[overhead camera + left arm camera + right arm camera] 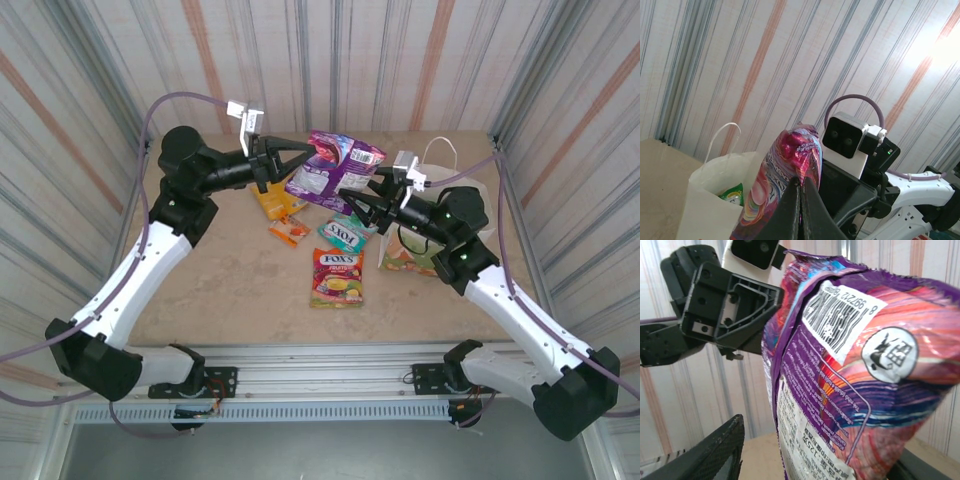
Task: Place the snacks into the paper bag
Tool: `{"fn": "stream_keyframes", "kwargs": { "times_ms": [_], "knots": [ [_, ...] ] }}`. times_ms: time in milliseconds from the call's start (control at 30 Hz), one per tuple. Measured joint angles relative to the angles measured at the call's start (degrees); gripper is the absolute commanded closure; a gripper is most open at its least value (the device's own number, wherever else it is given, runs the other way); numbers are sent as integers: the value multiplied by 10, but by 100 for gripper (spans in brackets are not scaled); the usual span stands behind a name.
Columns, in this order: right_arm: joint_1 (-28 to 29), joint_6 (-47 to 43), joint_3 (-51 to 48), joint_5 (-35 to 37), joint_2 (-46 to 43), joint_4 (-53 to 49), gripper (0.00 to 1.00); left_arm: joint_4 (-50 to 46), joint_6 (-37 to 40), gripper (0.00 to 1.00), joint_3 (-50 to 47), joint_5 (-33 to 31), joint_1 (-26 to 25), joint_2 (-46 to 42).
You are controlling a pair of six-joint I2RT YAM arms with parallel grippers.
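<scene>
Purple packet (850, 370) sits pinched tight in left hand (800, 192).

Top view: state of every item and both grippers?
left gripper: shut on purple packet, held aloft
right gripper: open, beside purple packet
paper bag: upright, mouth open, green packet inside
orange FOX'S packet: flat on table
teal FOX'S packet: flat on table
gold-orange twin pack: flat on table
tiny orange packet: flat on table
</scene>
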Motion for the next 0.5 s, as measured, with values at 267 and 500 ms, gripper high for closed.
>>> {"fn": "stream_keyframes", "kwargs": {
  "times_ms": [267, 500],
  "knots": [
    [-3, 7, 0, -8, 12, 11, 57, 1, 0, 100, 0, -15, 0, 5],
    [-6, 10, 0, -3, 13, 9, 84, -3, 7, 100, 0, -25, 0, 10]
  ]
}}
